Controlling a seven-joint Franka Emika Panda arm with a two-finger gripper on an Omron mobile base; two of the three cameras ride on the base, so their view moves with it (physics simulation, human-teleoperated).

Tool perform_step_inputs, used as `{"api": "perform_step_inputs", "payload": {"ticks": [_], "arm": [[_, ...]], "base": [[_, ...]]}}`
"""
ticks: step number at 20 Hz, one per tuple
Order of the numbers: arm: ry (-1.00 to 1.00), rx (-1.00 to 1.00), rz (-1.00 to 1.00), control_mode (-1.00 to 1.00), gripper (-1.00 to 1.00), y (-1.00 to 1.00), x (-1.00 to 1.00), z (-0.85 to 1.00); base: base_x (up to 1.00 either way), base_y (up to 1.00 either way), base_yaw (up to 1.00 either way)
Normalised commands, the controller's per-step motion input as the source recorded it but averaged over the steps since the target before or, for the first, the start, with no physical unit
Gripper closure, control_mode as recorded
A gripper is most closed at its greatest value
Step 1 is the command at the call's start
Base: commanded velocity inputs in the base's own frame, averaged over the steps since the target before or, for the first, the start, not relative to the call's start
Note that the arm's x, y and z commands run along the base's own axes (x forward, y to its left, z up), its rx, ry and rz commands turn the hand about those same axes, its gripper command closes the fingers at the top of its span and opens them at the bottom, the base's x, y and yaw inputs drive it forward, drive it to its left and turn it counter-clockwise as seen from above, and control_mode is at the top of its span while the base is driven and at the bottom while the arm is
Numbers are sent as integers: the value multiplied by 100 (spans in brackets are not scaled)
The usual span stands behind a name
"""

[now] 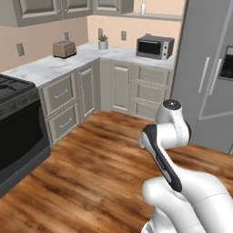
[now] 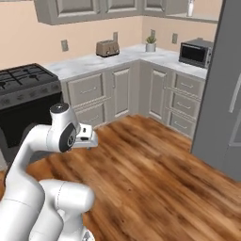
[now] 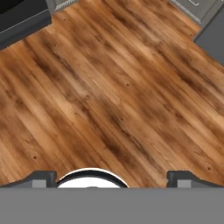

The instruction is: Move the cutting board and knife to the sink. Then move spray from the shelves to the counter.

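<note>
Nearest: the white arm (image 1: 177, 182), folded over its base, elbow high, hand pointing down at the floor. The tool (image 3: 112, 177) hangs empty above the wooden floor (image 3: 109, 87); its two dark fingertips (image 3: 41, 178) stand far apart at either side of the hand view, jaws spread wide, nothing between them. In the right base view the tool's head (image 2: 84, 134) juts out beside the wrist joint, clear of everything.

Floor: brown planks, bare under the hand, running to the cabinet fronts.

Left side: black stove (image 2: 26, 84) with gas burners on top, oven door (image 1: 18, 145) dark below. It stands against the end of the bench run.

Further back: the bench (image 1: 50, 66), white marble with grey veins, runs along the left wall and turns the corner along the back wall, over beige-grey panelled doors and drawers. On it, a toaster (image 1: 64, 48) near the left wall, a small potted plant (image 1: 103, 42) at the corner, and a black microwave (image 1: 154, 47) on the back run, well apart from each other. Wall outlets sit above the bench.

Right: tall grey fridge (image 1: 207, 73), just beside the microwave end of the bench.

Farthest and highest: grey wall cabinets, then the shelf (image 1: 154, 16), a flat grey slab by the fridge. The spray (image 1: 143, 7) stands upright on it, small and pale; detail too small to tell. It is well away from the tool.
</note>
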Motion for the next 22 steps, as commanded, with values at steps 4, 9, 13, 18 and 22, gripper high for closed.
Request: {"api": "perform_step_inputs", "payload": {"ticks": [4, 9, 13, 18, 22], "arm": [[0, 0, 0, 100, -100, 0, 0, 0], [0, 0, 0, 100, -100, 0, 0, 0], [0, 0, 0, 100, -100, 0, 0, 0], [0, 0, 0, 100, -100, 0, 0, 0], [0, 0, 0, 100, -100, 0, 0, 0]], "base": [[70, 15, -10], [71, 14, -9], [72, 12, -9], [72, 11, -9], [75, 9, -7]]}}
